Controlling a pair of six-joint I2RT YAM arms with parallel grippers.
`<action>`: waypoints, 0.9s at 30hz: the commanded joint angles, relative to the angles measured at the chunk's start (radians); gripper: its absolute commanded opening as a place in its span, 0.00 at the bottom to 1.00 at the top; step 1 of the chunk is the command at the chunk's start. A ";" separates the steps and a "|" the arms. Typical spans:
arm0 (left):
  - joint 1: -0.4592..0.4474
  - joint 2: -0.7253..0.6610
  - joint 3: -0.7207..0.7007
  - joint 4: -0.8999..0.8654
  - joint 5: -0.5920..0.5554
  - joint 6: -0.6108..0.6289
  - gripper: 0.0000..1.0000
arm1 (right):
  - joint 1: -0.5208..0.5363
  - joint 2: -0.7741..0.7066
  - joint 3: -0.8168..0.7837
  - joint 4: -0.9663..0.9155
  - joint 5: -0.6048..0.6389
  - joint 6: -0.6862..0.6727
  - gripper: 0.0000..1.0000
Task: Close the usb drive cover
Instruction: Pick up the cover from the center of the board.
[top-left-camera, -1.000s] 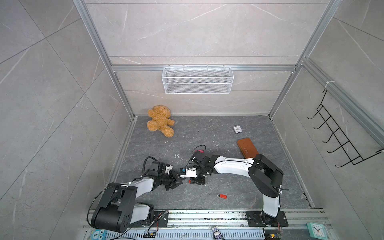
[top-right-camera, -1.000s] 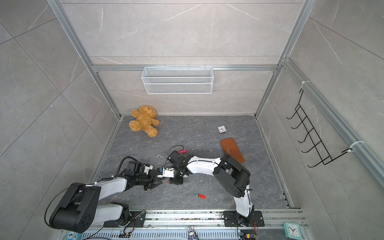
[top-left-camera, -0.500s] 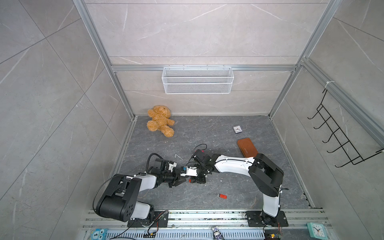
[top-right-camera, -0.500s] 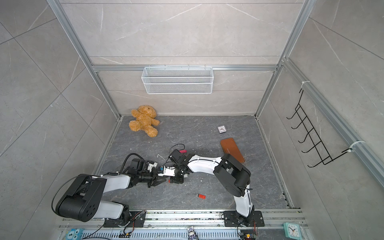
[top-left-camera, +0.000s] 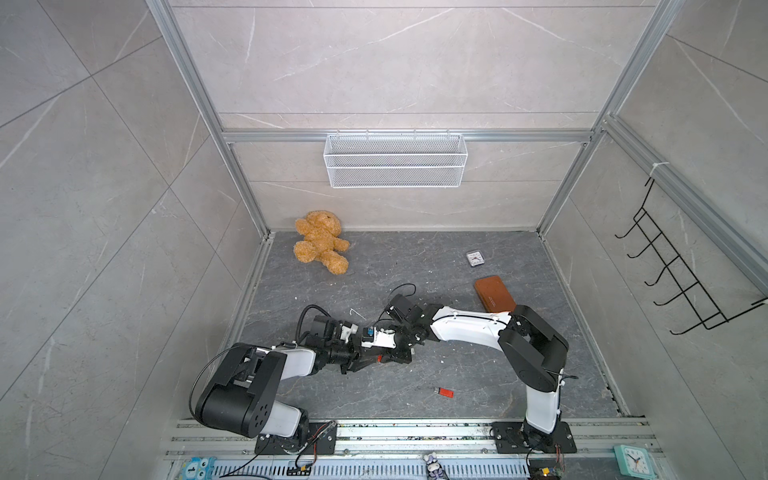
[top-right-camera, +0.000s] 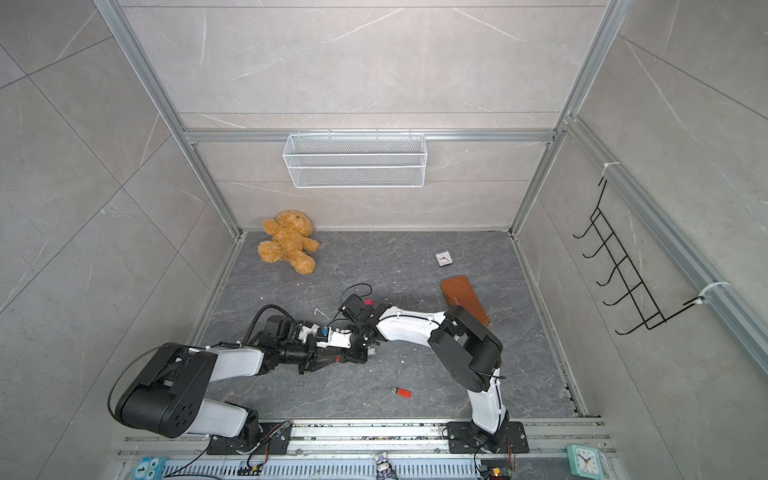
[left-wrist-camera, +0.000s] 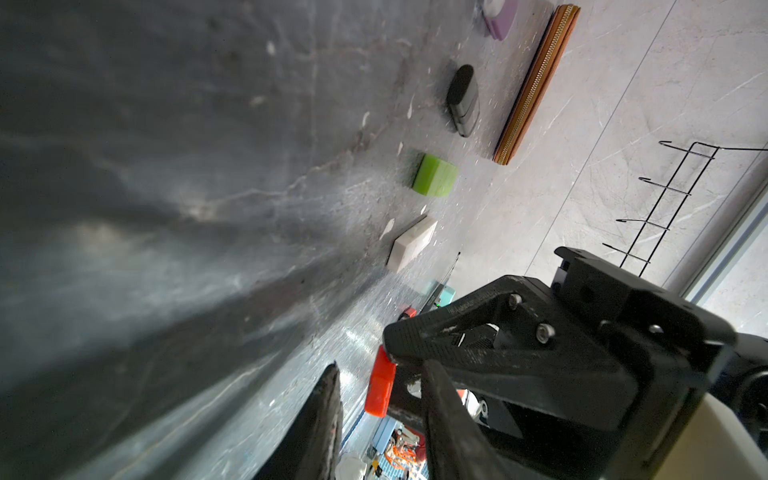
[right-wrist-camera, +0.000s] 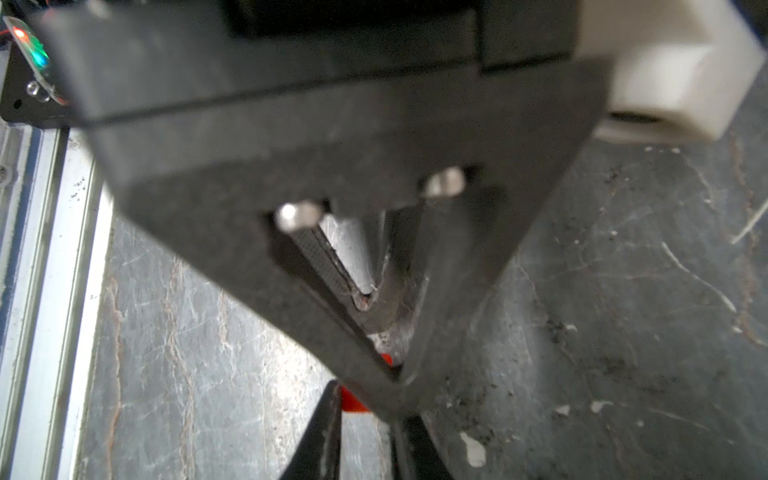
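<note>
Right gripper is clamped on the little red usb drive, pinching it right at its fingertips. Left gripper faces it with jaws apart, straddling the drive, and there's a clear gap on one side. The drive is well apart from the brown wallet, off toward the left arm's base. Another small red piece lies on the floor, also well apart from the wallet.
</note>
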 joint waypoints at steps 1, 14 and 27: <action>-0.006 0.003 0.024 0.023 0.031 -0.006 0.35 | -0.004 -0.014 0.032 -0.018 -0.035 0.019 0.23; -0.019 -0.005 0.024 0.039 0.031 -0.023 0.27 | -0.019 -0.011 0.050 -0.017 -0.059 0.046 0.23; -0.019 -0.021 0.030 0.066 0.020 -0.055 0.23 | -0.037 -0.020 0.062 -0.004 -0.113 0.084 0.22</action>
